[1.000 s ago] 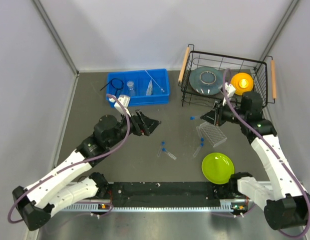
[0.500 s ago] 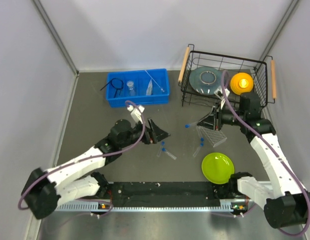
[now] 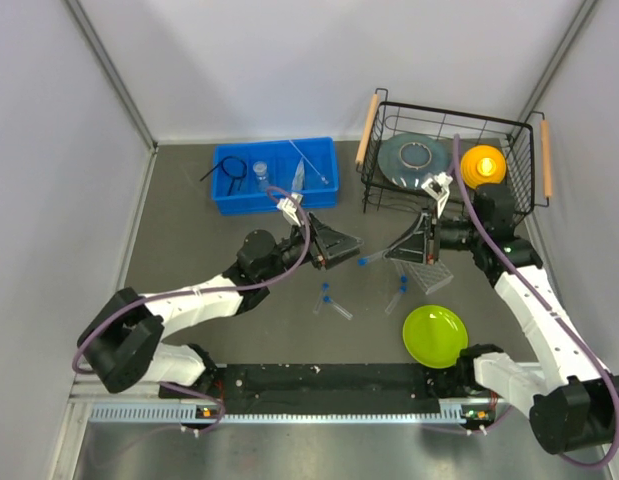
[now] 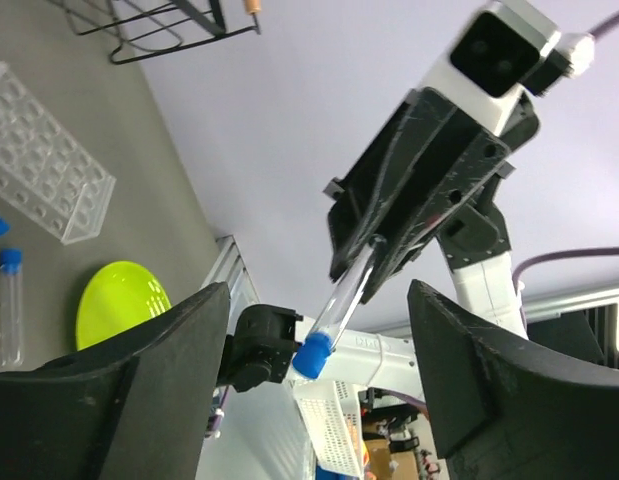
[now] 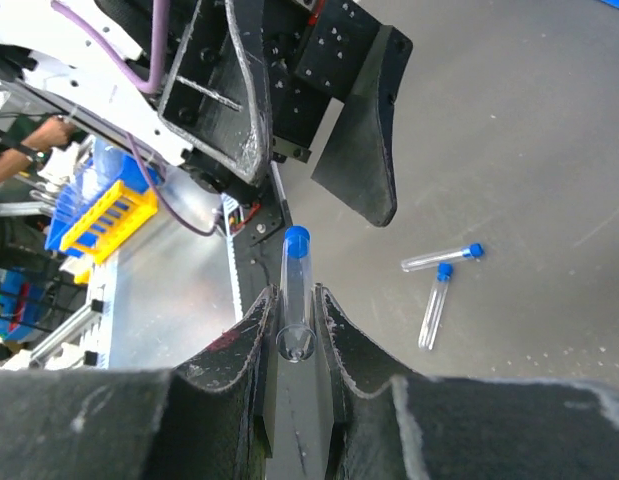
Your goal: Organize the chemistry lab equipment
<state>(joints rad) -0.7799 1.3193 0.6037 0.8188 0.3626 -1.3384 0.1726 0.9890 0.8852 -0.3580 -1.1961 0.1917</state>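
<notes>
While the right gripper [image 5: 294, 318] clamps a blue-capped tube [image 3: 385, 252] above the tabletop [image 3: 189, 230], the left gripper [image 3: 351, 250] stands wide open.
Its cap [image 4: 311, 355] sits just beyond the left fingertips [image 4: 169, 350], touching neither.

Looks like a robotics lab test cell to me: grey tabletop [image 3: 179, 230] boxed in by plain white panels [image 3: 289, 70], left arm [image 3: 189, 300] and right arm [image 3: 539, 310] bolted along an aluminium rail [image 3: 329, 412], blue-capped tubes [image 3: 339, 310] lying around as props. The right wrist view catches a yellow crate [image 5: 94, 215] and cable clutter outside.
</notes>
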